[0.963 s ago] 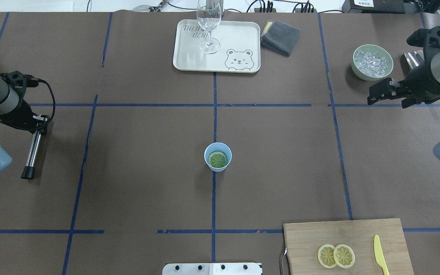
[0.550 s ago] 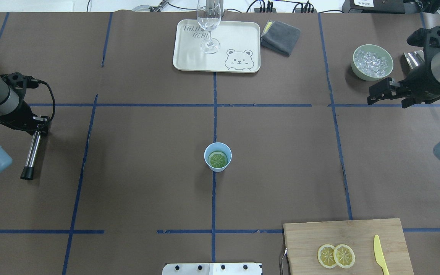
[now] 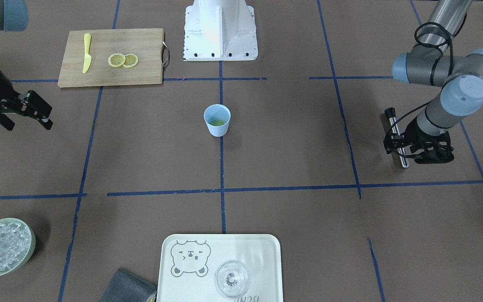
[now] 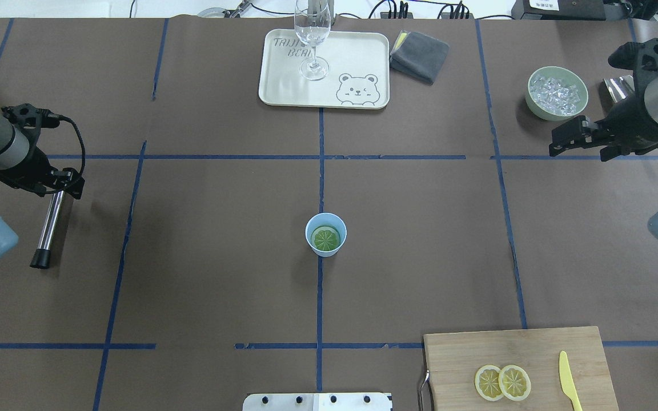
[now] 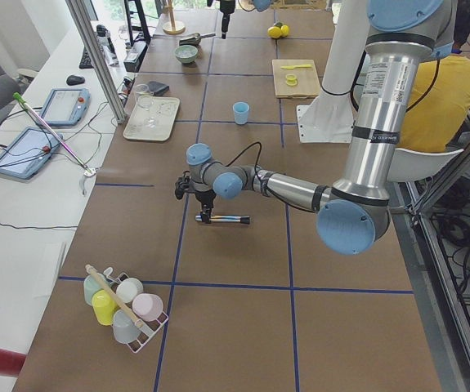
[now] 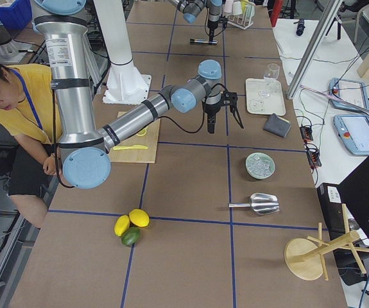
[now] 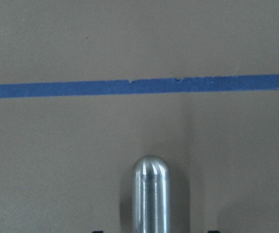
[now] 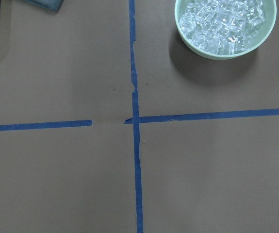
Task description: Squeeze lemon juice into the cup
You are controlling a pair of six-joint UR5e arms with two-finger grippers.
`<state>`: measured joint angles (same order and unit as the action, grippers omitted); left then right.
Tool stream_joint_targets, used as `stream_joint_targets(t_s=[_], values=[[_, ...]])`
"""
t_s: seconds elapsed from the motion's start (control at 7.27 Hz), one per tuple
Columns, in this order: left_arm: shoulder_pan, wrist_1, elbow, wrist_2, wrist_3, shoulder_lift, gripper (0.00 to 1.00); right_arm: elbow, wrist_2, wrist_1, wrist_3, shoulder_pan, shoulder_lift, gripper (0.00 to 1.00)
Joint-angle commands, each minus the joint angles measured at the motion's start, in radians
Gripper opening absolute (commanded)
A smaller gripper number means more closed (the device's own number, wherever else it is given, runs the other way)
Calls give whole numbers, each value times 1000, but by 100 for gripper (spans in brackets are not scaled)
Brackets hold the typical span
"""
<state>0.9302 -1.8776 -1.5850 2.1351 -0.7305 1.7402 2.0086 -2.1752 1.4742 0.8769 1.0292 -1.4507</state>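
In the front-facing view the cup [image 3: 216, 121] stands upright on the brown counter [image 3: 292, 138]. The lemon [image 3: 218, 123] lies low inside it, yellow-green in the shade. Well apart from the cup, on the view's left, the right gripper [image 3: 50, 118] hangs with its jaws spread wide and nothing between them. Well apart on the cup's other side, the left gripper [image 3: 397, 151] sits low over one end of a metal rod [image 3: 396, 136] lying flat on the counter. From overhead the lemon shows a round cut face at the cup's bottom, and a bowl of ice [image 4: 532, 104] stands far beyond the cup to its right. In the left side view the cup is far past the near arm, whose gripper is down at the rod. The left wrist view shows the rod's rounded tip between two dark slivers of the jaws, each clear of the rod: parted, not clamping. The right wrist view shows counter, blue tape [image 8: 134, 160] and the bowl.
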Motion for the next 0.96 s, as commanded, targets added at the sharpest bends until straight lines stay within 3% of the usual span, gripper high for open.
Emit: stream_joint_targets(t_s=[0.0,0.14,0.41,0.69,0.83], values=[[12,-3,-84,3,2,-2,100,-5,-2,0,-18,3,-16,100],[66,-36,-88,28,6,-1,100,-14,-8,2,-42,34,-17,100],[276,-103,-104,263,215,-94,100,-43,-98,6,-110,89,-25,100],[390,-91,-89,264,234,-111,100,-76,-147,9,-214,184,-56,100],[416,-106,-73,240,237,-161,100,-137,-176,6,-314,221,-59,100]])
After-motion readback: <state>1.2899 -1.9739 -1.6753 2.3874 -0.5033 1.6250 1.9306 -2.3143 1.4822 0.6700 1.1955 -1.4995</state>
